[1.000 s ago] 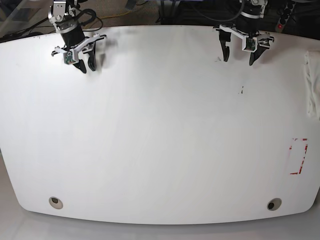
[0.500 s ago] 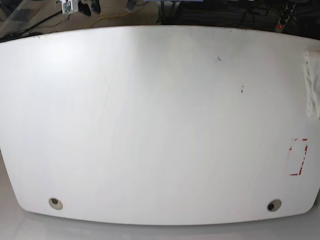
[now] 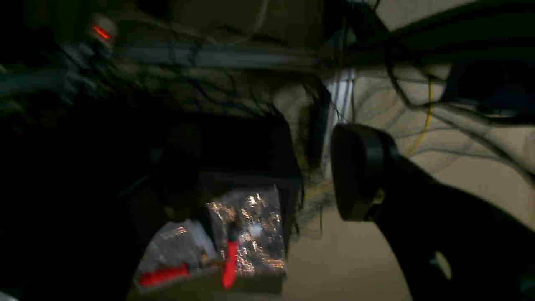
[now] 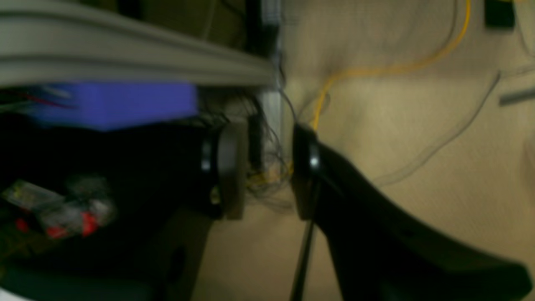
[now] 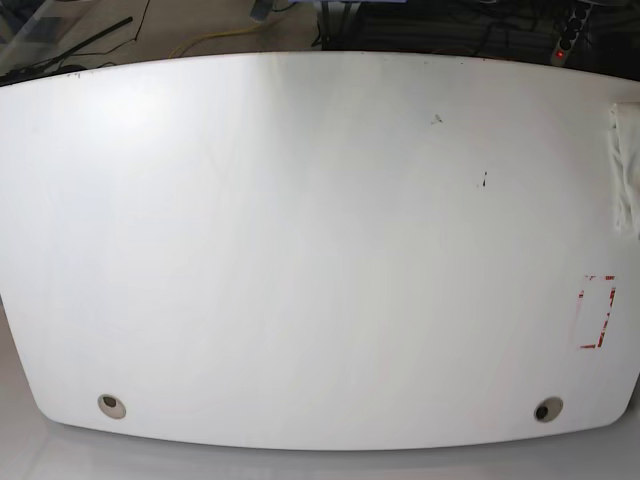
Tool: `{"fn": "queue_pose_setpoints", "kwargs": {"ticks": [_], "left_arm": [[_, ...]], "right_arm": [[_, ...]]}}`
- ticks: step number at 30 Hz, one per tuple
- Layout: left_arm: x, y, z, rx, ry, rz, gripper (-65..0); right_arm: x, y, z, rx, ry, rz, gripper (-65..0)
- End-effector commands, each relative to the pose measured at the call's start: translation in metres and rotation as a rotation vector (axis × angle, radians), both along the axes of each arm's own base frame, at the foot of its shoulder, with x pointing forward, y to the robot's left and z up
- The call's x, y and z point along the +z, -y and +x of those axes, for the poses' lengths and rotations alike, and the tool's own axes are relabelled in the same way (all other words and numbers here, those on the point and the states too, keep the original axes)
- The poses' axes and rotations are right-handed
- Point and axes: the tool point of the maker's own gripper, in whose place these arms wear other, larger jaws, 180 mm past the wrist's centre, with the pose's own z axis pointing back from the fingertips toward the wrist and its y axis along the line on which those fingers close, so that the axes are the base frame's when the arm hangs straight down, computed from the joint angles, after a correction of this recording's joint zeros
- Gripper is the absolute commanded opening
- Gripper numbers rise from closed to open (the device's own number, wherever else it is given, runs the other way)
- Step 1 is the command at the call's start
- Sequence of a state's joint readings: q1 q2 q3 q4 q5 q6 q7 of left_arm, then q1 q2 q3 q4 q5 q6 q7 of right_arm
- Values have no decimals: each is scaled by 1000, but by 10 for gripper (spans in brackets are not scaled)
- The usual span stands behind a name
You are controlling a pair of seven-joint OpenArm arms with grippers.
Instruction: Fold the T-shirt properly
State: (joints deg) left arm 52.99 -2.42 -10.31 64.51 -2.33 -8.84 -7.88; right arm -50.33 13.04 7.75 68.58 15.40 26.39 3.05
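Note:
A bunched white cloth, the T-shirt point(image 5: 625, 165), lies at the far right edge of the white table point(image 5: 320, 250); its print does not show. Neither arm appears in the base view. In the left wrist view my left gripper point(image 3: 265, 171) hangs over the floor behind the table. One black fingertip point(image 3: 355, 171) shows and the other is lost in the dark, with nothing between them. My right gripper point(image 4: 265, 171) also looks down at the floor, its pads point(image 4: 228, 171) a small gap apart and holding nothing.
A red-edged rectangle point(image 5: 597, 312) is marked near the table's right side, and two round holes point(image 5: 111, 405) point(image 5: 547, 409) sit by the front edge. Below the wrists are cables, a yellow cord point(image 4: 376, 71), shiny bags point(image 3: 246, 234) and a power strip's red light point(image 3: 100, 31).
Both arms, a second ago over the table's far edge, have pulled back out of the base view. The T-shirt has not moved.

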Motion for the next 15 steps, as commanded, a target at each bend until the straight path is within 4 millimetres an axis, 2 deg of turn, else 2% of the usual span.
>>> {"fn": "queue_pose_setpoints", "kwargs": {"ticks": [1, 4, 7, 9, 15], "left_arm": [[-15, -11, -8, 14, -37, 16, -203], [-33, -10, -5, 29, -65, 8, -203], [-49, -9, 3, 47, -81, 0, -203], [-58, -8, 4, 56, -102, -5, -203], [-90, -12, 31, 98, -155, -15, -204]], "right_arm": [[-22, 0, -14, -26, -62, 14, -477], [-46, 0, -10, -41, -96, 17, -477], [-61, -3, -6, -50, -102, 20, -477], [-68, -4, -1, -51, -102, 20, -477], [-85, -7, 20, -42, -114, 24, -477]]}}
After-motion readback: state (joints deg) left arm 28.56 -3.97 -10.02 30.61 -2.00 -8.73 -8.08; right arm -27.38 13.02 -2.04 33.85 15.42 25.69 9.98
